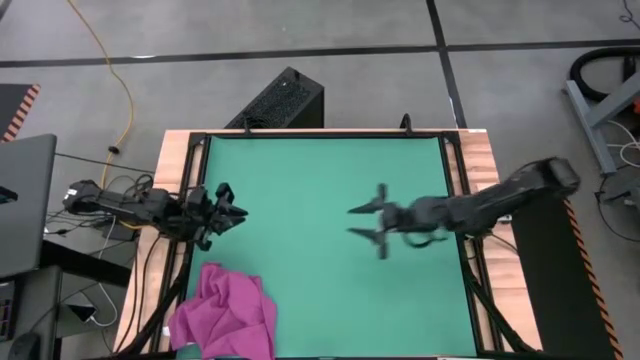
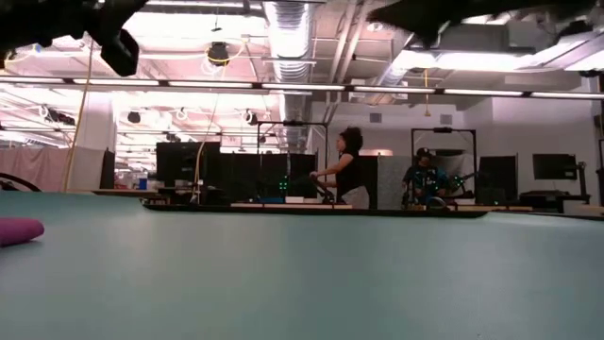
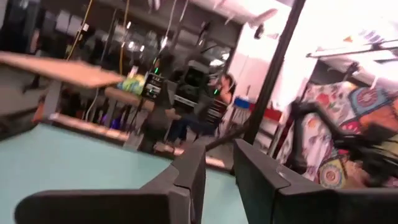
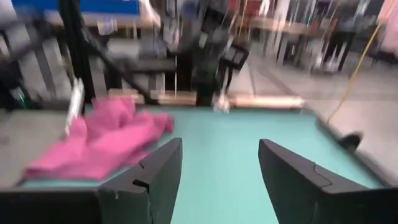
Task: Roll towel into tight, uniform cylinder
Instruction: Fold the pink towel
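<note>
The magenta-pink towel (image 1: 225, 315) lies crumpled in a heap on the green mat (image 1: 330, 170), at the mat's near left corner. It also shows in the right wrist view (image 4: 99, 140) and at the left edge of the low view (image 2: 19, 229). My left gripper (image 1: 237, 212) hovers over the mat's left edge, beyond the towel's far side, with a narrow gap between its fingers (image 3: 219, 180). My right gripper (image 1: 352, 221) hovers right of the mat's middle, partly open, pointing toward the towel. Neither touches the towel.
A black box (image 1: 280, 100) stands behind the table's far edge. Wooden table rims (image 1: 175, 200) flank the mat. A laptop (image 1: 25, 200) sits off the table's left side. Two people (image 2: 344, 170) are in the room beyond.
</note>
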You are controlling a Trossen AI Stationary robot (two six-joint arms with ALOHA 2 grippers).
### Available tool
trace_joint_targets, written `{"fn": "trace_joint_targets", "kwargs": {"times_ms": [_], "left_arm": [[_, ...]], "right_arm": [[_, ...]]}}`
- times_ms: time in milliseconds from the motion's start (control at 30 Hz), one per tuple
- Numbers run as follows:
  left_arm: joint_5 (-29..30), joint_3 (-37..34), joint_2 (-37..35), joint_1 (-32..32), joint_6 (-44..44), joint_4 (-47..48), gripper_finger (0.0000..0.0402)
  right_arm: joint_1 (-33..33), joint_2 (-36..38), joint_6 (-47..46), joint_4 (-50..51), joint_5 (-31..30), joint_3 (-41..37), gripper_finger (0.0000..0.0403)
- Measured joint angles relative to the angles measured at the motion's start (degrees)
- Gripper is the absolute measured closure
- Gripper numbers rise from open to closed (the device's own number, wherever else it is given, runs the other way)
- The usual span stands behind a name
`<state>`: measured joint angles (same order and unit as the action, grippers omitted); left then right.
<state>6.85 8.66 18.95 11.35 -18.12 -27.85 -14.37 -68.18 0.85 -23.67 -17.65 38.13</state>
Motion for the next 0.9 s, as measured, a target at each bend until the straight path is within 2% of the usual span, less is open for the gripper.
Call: {"fn": "trace_joint_targets", "kwargs": {"times_ms": [167, 267, 367, 567, 667, 900], "left_arm": [[-0.2, 8.1, 5.8, 0.0, 1.7, 15.4, 0.0324], [2.6, 14.1, 9.3, 0.0, 1.7, 26.9, 0.0323], [5.7, 19.8, 12.1, 0.0, 0.6, 36.4, 0.0323], [8.7, 26.9, 14.4, 0.0, 0.8, 44.1, 0.0323], [8.8, 28.6, 14.4, 0.0, 3.1, 46.8, 0.0323], [4.4, 28.9, 14.0, 0.0, 1.6, 53.8, 0.0323]], "right_arm": [[-0.4, -20.9, -1.8, -0.1, -0.7, 14.4, 0.0168], [-1.1, -32.2, -6.3, 0.3, -1.1, 23.4, 0.0175], [-2.2, -41.4, -6.7, 1.3, -2.6, 32.3, 0.0181], [-4.3, -55.3, -5.5, 11.4, -6.8, 49.4, 0.0187], [-5.0, -61.2, -5.3, 12.6, -6.9, 57.4, 0.0188], [-4.9, -72.9, -5.6, 17.6, -6.4, 73.1, 0.0188]]}}
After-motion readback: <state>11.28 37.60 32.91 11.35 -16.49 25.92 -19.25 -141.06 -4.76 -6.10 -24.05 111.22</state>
